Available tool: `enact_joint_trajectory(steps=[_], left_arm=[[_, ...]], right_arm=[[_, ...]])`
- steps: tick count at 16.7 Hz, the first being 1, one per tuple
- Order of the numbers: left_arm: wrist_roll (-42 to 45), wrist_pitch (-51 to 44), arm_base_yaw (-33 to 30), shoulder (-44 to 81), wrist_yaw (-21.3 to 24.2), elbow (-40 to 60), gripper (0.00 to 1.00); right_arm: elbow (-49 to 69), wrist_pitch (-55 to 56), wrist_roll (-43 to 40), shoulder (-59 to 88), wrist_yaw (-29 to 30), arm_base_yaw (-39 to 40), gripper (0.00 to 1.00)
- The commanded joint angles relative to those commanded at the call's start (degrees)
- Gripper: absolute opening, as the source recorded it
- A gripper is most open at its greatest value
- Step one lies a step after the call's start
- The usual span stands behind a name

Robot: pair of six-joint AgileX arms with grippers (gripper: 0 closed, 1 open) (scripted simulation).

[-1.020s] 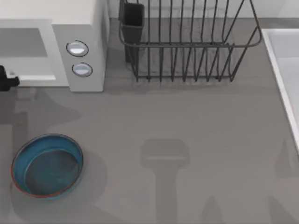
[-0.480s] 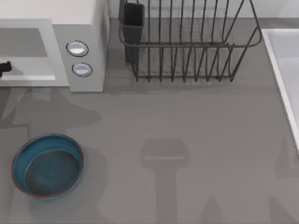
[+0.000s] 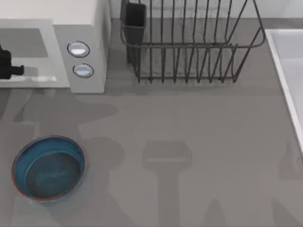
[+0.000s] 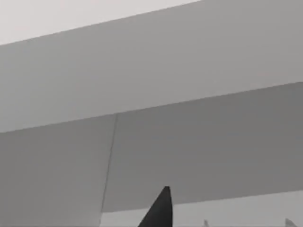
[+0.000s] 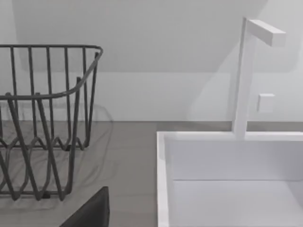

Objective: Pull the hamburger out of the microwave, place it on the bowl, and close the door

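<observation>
**Left gripper at the microwave front, bowl waiting below**

In the top view my left gripper (image 3: 9, 66) sits at the far left edge of the table, a dark shape lying over the pale front of the microwave (image 3: 87, 28), level with the lower of its two round knobs (image 3: 83, 70). Whether its fingers are spread or pressed together I cannot tell — too little of it shows. In the left wrist view one dark fingertip (image 4: 160, 210) points up at flat grey-white surfaces very close to the camera; which part of the microwave these are I cannot make out.

The bowl (image 3: 19, 158) stands on the table near the lower left corner, well below the microwave, its teal inside bare. The hamburger I cannot locate.

The dark wire dish rack (image 3: 189, 45) stands just right of the microwave along the back of the table, and the white sink (image 3: 284, 71) runs along the right edge. In the right wrist view the rack and the sink's upright faucet (image 5: 244, 75) appear, with a dark edge of my right gripper (image 5: 92, 213) low in the picture — its fingers' state I cannot tell either.
</observation>
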Motion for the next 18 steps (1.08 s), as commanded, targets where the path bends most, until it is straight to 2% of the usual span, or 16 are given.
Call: enact_joint_trajectory(steps=[3, 6, 18], left_arm=[[14.17, -11.82, -4.05, -0.19, -3.29, 5.05, 0.0], [33.55, -26.71, -9.14, 0.15, -7.65, 11.19, 0.0], [133.47, -99.25, -32.9, 10.5, -31.02, 35.45, 0.0]], right_arm=[[0.0, 0.0, 0.0, 0.0, 0.0, 0.0, 1.0], [0.0, 0.0, 0.0, 0.0, 0.0, 0.0, 1.0], [0.0, 0.0, 0.0, 0.0, 0.0, 0.0, 1.0]])
